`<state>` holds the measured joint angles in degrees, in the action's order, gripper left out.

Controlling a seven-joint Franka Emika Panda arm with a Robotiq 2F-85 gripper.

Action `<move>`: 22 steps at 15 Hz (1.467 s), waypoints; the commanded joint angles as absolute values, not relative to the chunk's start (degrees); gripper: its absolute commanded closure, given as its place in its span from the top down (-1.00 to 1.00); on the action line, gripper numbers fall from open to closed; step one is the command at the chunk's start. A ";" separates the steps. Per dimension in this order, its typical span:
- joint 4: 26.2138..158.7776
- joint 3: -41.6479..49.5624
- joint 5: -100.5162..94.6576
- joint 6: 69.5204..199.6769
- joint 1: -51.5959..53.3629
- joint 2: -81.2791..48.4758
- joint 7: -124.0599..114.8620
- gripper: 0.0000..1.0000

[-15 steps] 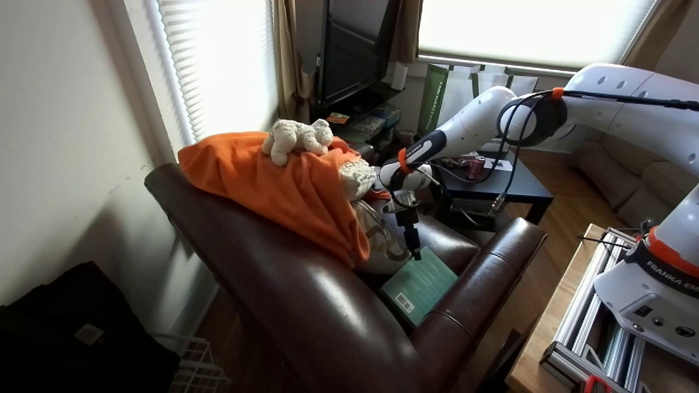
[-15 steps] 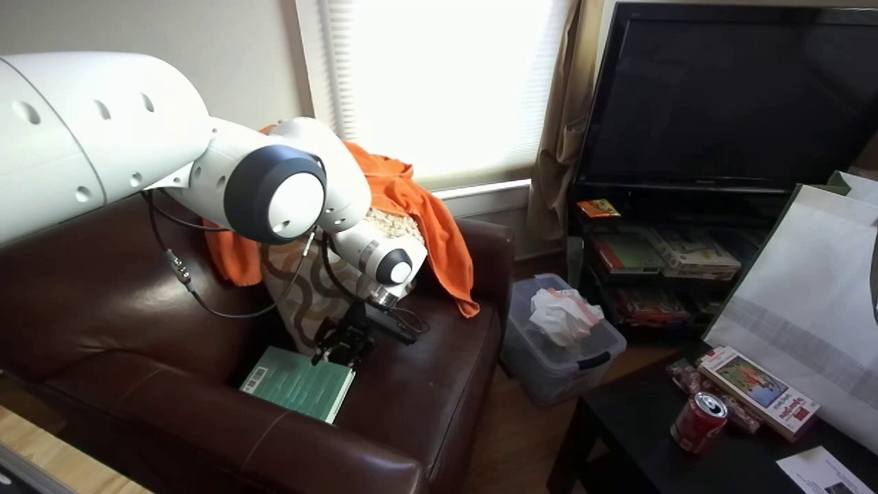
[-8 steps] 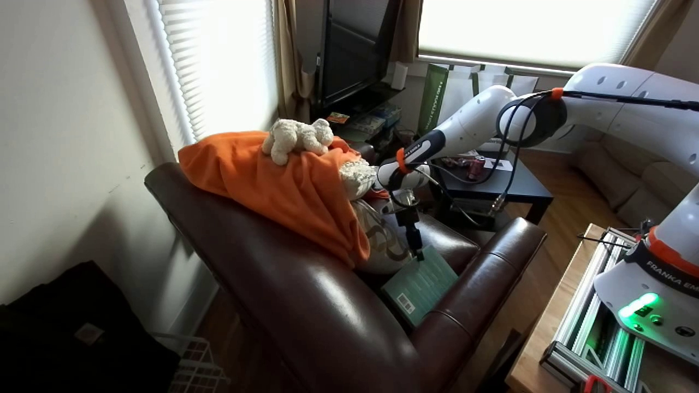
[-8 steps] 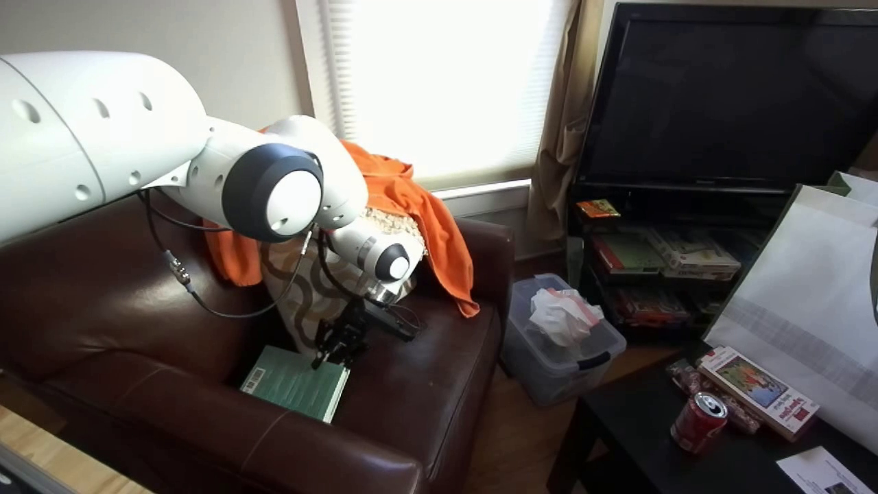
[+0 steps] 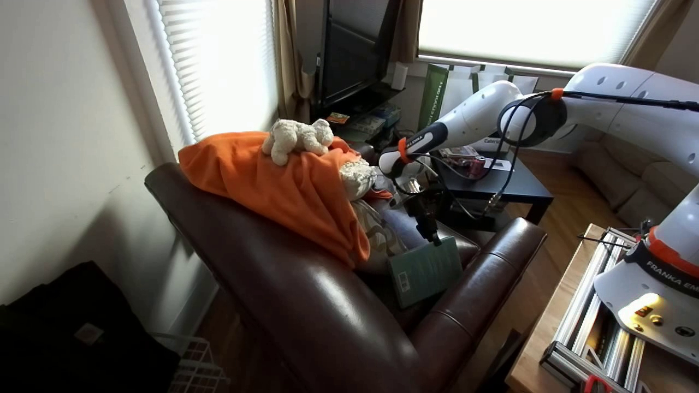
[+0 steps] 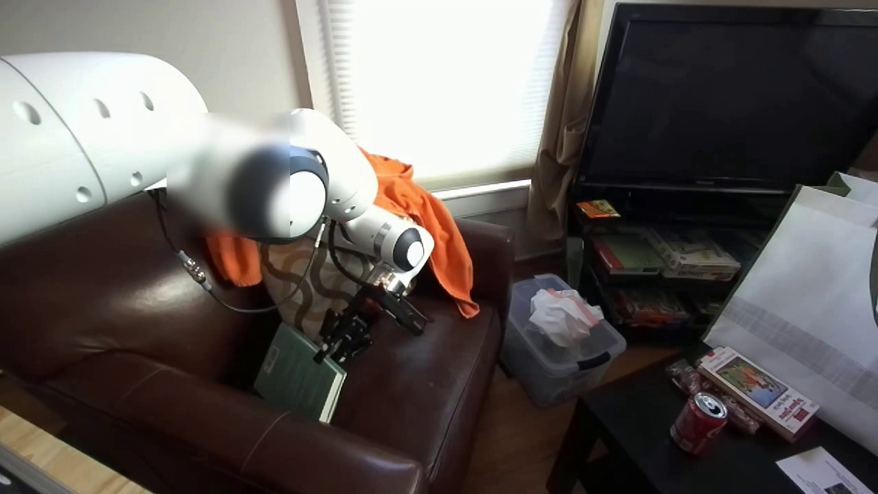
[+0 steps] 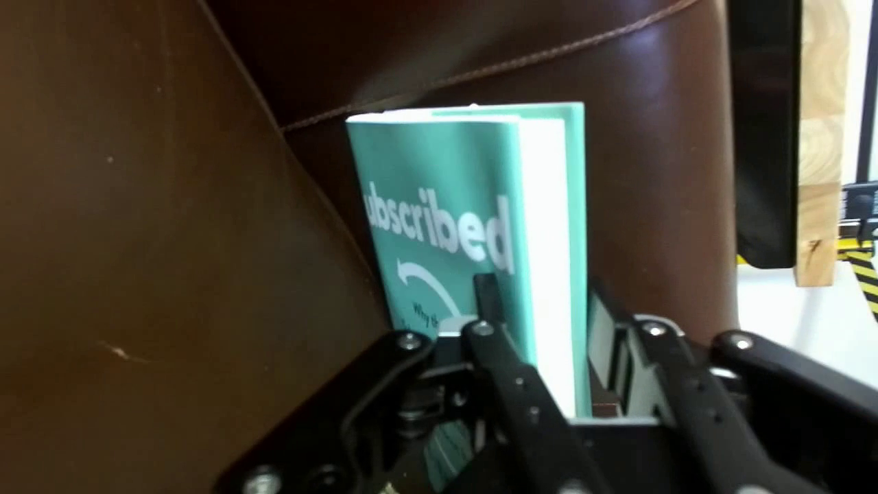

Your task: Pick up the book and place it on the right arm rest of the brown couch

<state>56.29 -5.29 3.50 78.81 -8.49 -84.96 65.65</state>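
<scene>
Two dark fingers pinch the edge of a teal-green book, one across the front cover and one behind the back cover, at the lower middle of the wrist view. In both exterior views the book tilts over the seat of the brown couch, just beside the padded arm rest; whether its lower edge touches the seat I cannot tell. Left of centre in an exterior view, an orange blanket drapes over the couch back, with a cream stuffed toy on it. At the lower right of an exterior view, a red soda can stands upright on a black coffee table.
</scene>
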 commanded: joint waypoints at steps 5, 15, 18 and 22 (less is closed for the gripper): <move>58.70 -2.89 3.88 79.89 -7.14 -85.81 53.47 0.16; 65.65 -3.02 4.00 88.72 -7.50 -85.18 34.46 0.47; 66.13 -4.09 4.60 92.49 -8.55 -85.18 34.28 0.16; 62.40 -5.23 4.27 89.61 -11.48 -85.15 38.42 -0.25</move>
